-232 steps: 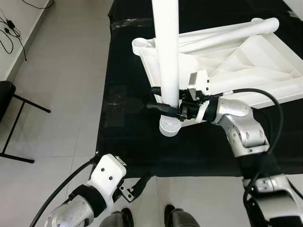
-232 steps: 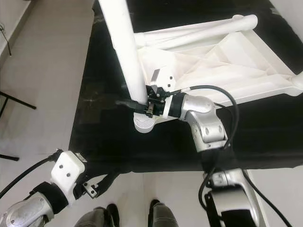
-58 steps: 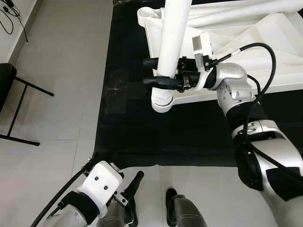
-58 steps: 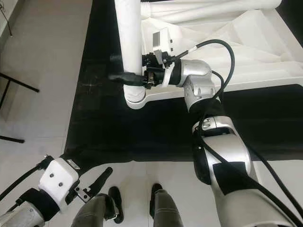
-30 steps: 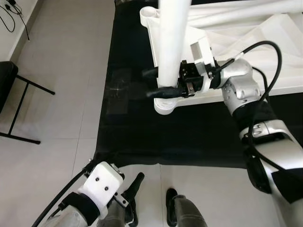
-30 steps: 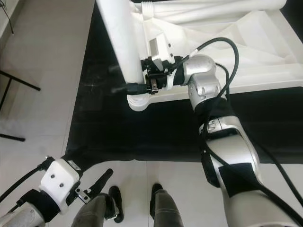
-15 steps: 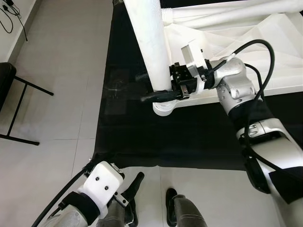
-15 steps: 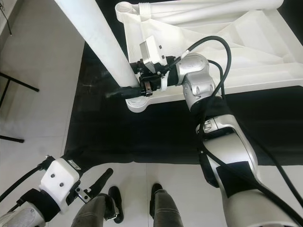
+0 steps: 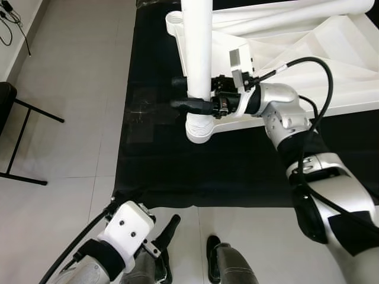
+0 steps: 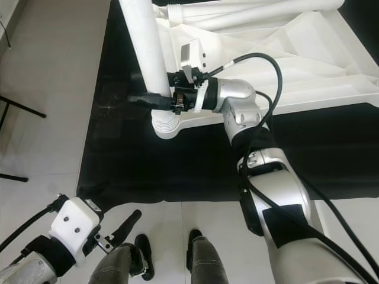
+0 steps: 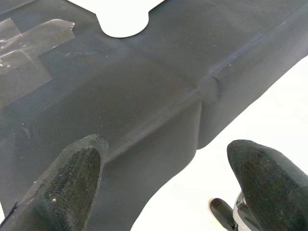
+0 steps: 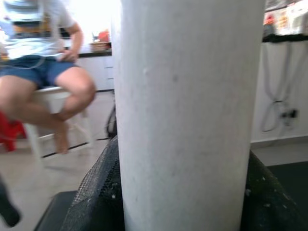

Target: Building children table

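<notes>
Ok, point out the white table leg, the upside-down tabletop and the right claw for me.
white table leg [image 9: 198, 53], left eye view, on the middle of its upright tube.
upside-down tabletop [image 9: 337, 41], left eye view, on a ribbed panel of its underside.
right claw [image 9: 185, 94], left eye view, midway between its fingertips, around the leg.

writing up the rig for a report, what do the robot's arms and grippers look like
Both arms are silver metal with rounded joints and black cables looping along them. The right gripper has two long black fingers behind a white block on its wrist. The left gripper has textured black fingers, a white boxy wrist housing with two dark screw holes, and a black cuff.
</notes>
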